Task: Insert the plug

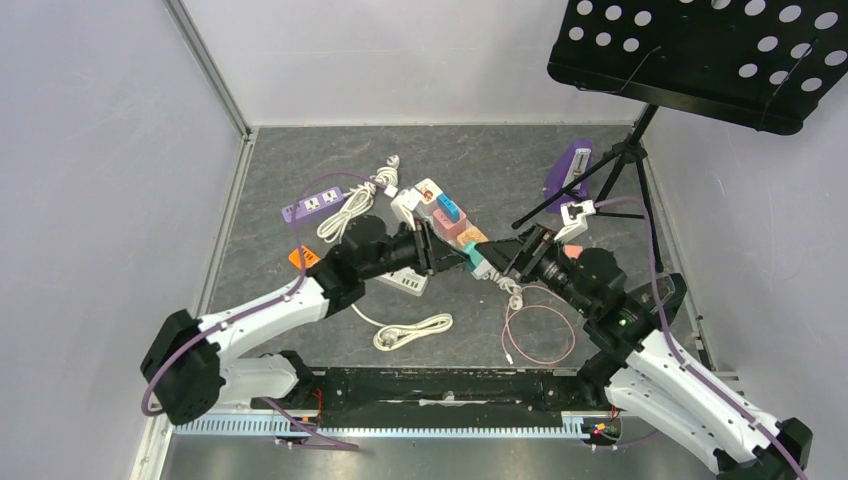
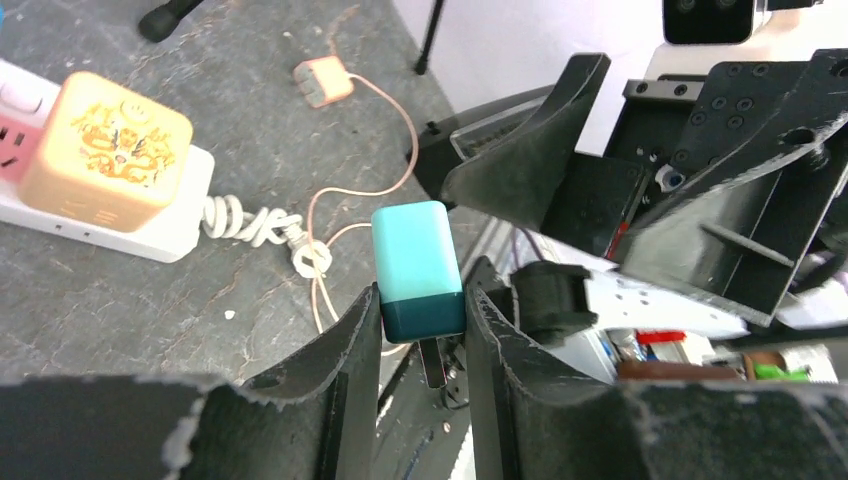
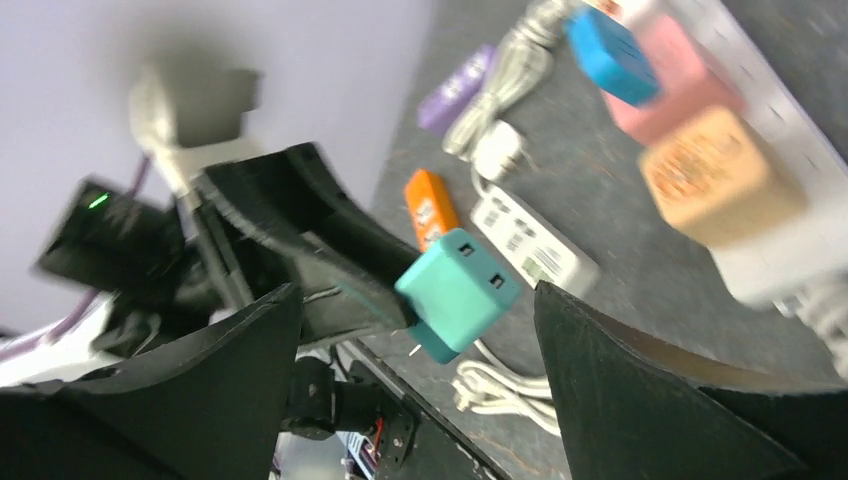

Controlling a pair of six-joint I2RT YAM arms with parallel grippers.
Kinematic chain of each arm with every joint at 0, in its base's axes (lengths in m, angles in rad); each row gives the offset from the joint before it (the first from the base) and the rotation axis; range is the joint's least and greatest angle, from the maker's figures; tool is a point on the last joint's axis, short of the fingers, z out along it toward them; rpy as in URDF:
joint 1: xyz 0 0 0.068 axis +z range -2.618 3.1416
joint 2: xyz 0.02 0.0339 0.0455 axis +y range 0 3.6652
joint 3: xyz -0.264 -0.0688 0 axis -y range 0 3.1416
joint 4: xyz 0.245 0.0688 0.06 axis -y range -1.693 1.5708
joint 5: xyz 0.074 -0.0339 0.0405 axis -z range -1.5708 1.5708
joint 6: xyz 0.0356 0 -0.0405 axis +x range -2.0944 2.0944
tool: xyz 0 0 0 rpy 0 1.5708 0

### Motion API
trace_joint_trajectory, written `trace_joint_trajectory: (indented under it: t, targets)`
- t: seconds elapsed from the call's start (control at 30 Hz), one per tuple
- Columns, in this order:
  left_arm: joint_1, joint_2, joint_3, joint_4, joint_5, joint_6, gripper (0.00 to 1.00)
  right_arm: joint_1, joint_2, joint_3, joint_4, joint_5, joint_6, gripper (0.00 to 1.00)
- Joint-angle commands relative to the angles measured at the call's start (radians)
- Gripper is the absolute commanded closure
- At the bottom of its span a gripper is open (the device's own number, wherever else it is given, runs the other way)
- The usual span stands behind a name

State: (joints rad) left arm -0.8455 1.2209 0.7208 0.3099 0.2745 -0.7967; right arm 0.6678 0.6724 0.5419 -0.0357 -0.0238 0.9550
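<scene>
A teal plug adapter [image 2: 418, 265] is pinched between my left gripper's [image 2: 423, 300] two fingers, a metal prong pointing back toward the wrist. In the top view the left gripper [image 1: 462, 255] holds it above the table's middle, meeting my right gripper [image 1: 510, 262]. In the right wrist view the teal plug [image 3: 458, 293] hangs between the wide-open fingers of the right gripper [image 3: 418, 292], touching neither. A white power strip [image 1: 418, 200] carrying blue, pink and orange adapters lies just behind; its orange adapter [image 2: 105, 150] shows in the left wrist view.
A purple power strip [image 1: 312, 205], a small white strip [image 1: 405, 282], an orange power strip, a coiled white cable [image 1: 412, 332] and a pink cable loop [image 1: 540, 335] lie on the mat. A black music stand [image 1: 700, 50] rises at the right.
</scene>
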Motion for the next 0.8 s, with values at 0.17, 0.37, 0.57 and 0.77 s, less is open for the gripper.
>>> trace_joint_trajectory:
  t: [0.17, 0.37, 0.57, 0.77]
  targets:
    - [0.111, -0.154, 0.052, -0.034, 0.423, 0.056, 0.98, 0.003, 0.021, 0.025, 0.385, -0.405, -0.243, 0.19]
    - [0.111, -0.227, 0.072, -0.039, 0.43, 0.054, 0.98, 0.003, 0.041, -0.001, 0.467, -0.451, -0.227, 0.27]
    - [0.111, -0.259, 0.077, -0.031, 0.412, 0.039, 0.98, 0.003, 0.04, -0.012, 0.514, -0.481, -0.201, 0.3]
    - [0.111, -0.286, 0.077, 0.019, 0.379, 0.034, 0.98, 0.003, 0.084, 0.004, 0.546, -0.538, -0.161, 0.39]
